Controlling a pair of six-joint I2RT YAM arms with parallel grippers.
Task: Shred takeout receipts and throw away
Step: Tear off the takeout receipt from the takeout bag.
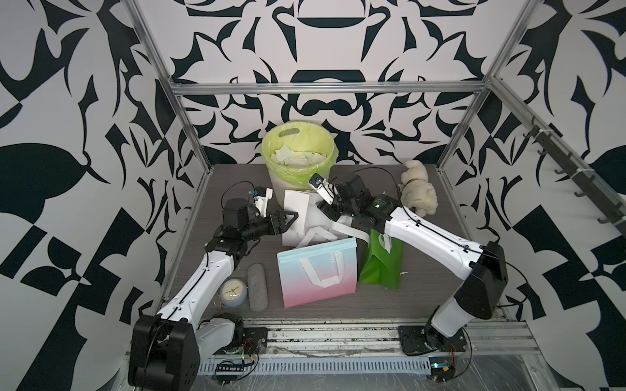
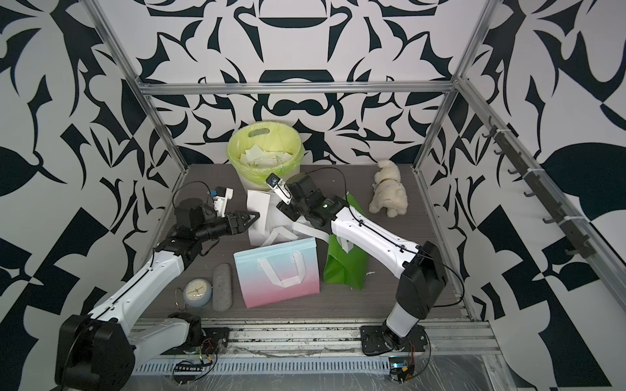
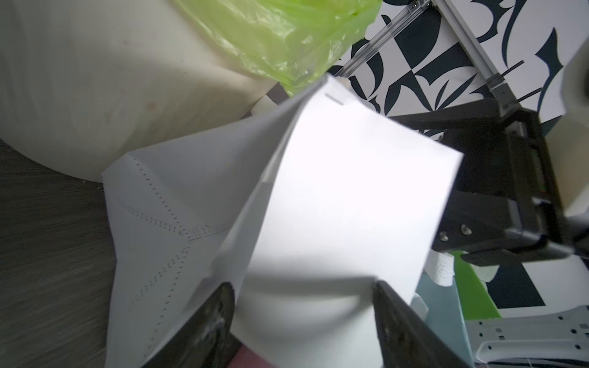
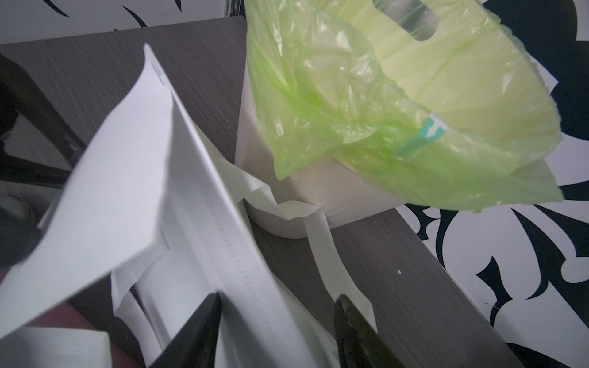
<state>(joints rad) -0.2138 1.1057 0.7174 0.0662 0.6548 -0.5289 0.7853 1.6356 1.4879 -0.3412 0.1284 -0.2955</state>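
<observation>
Scraps of torn white paper (image 1: 298, 158) lie heaped in the round white bin with a yellow-green plastic liner (image 1: 284, 184), at the far middle of the dark grey wood-grain table (image 1: 423, 291) in both top views. A white fabric tote bag with strap handles (image 1: 297, 206) stands just near of the bin. The left gripper (image 1: 293, 216) is at the bag's left side and the right gripper (image 1: 324, 207) at its right. From above, the paper sheet can be told from the bag's greyer cloth as a brighter white rectangle beside the left gripper's fingers. A pink-to-blue gradient gift bag (image 1: 316, 270) lies nearer, with a green bag (image 1: 381, 267) to its right.

Left wrist view: a plain white rectangular sheet, the takeout receipt (image 3: 344, 197), stands touching the tote bag's stitched cloth, in front of the bin. The left gripper's black fingers (image 3: 213, 321) are spread wide. The sheet's lower end lies across the gap beyond them, and no pinch on it shows.

Right wrist view: the right gripper's jaws are parted astride the tote bag's stitched rim, with clear space on one side and nothing clamped. The takeout receipt (image 4: 105, 197) slants beside that rim, near the bin.
</observation>
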